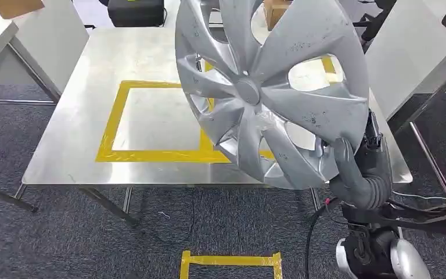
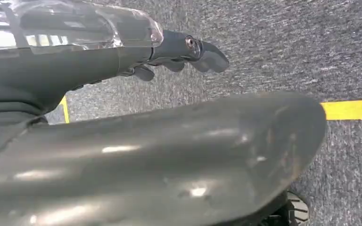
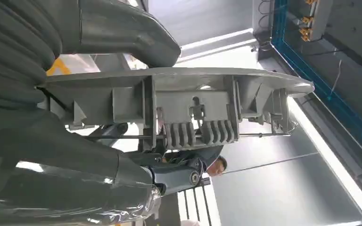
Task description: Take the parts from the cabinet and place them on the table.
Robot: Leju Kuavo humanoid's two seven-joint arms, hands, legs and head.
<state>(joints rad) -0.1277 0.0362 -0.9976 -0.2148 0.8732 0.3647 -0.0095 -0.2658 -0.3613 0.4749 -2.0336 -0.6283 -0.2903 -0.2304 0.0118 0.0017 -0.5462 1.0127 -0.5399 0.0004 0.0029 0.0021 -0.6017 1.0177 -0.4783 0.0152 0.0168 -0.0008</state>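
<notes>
While the right hand grips the hubcap by its lower rim, thumb pressed on the front face and the other fingers behind, the big silver disc stands nearly on edge, tilted, up in the air over the near right part of the steel table. From the right wrist view the back of the hubcap with its clips sits clamped between thumb and fingers, so the hold looks firm.

What matters for the next move, I'd say, is that the disc rises up and away from the hand toward the table, with its face turned at the robot, not flat. The yellow tape square lies on the tabletop to the left of the hand and partly behind the hubcap. To set it down there, the right arm would likely have to swing left and tip the disc flat.

Down by the robot's side over the carpet, the left hand holds nothing, its fingers a little curled and apart. It is well away from the hubcap.
</notes>
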